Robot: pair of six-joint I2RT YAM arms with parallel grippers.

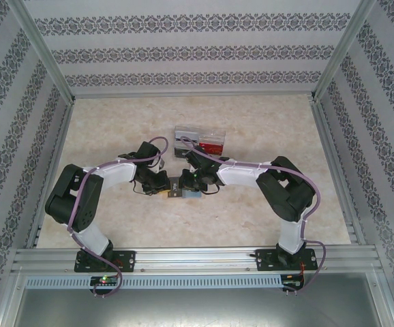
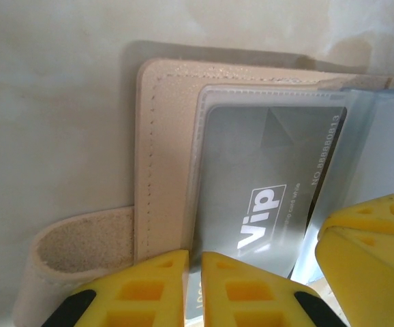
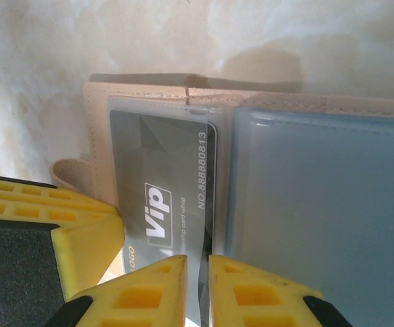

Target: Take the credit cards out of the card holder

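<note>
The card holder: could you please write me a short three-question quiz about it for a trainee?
1. True or false: the card holder lies folded shut on the table.
2. Which word is printed in white on the grey card inside the clear sleeve? A) Vip B) Gold C) Bank
3. What colour is the holder's stitched outer cover?
Key: 1 false, it lies open; 2 A; 3 tan.
</note>
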